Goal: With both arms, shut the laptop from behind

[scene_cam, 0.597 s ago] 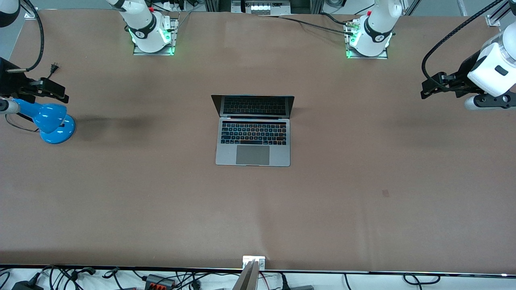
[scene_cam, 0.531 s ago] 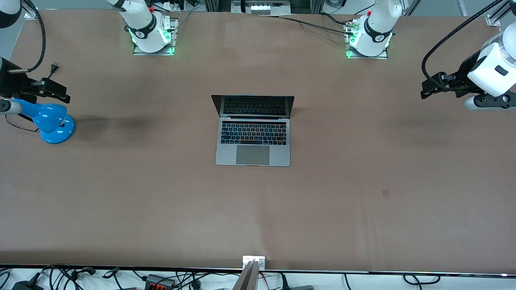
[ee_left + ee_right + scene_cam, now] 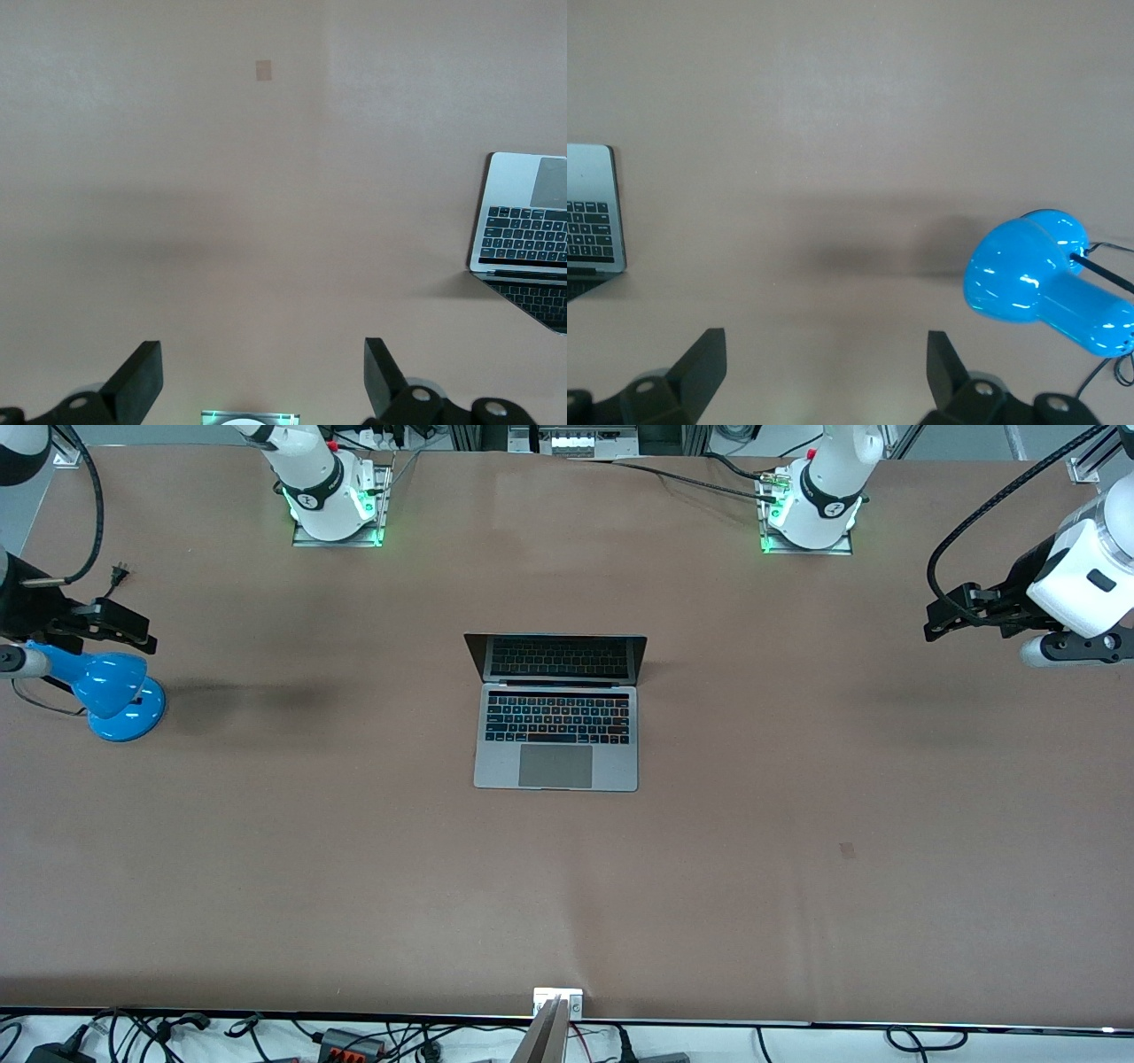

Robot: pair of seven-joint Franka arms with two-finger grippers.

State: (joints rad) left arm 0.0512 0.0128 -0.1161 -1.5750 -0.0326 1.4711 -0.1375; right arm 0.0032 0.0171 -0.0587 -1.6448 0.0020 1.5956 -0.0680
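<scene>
The silver-grey laptop (image 3: 556, 726) stands open in the middle of the table, its dark screen upright and facing the front camera. It also shows at the edge of the left wrist view (image 3: 525, 237) and the right wrist view (image 3: 592, 211). My left gripper (image 3: 939, 622) hangs open and empty over the left arm's end of the table, well away from the laptop. My right gripper (image 3: 133, 631) hangs open and empty over the right arm's end of the table, above a blue lamp.
A blue desk lamp (image 3: 111, 686) stands at the right arm's end of the table under my right gripper; it shows in the right wrist view (image 3: 1041, 282). The arm bases (image 3: 335, 509) (image 3: 808, 518) stand along the table's edge farthest from the front camera.
My right gripper has drifted slightly toward the laptop's side. My left gripper has not moved. The laptop has not moved.
</scene>
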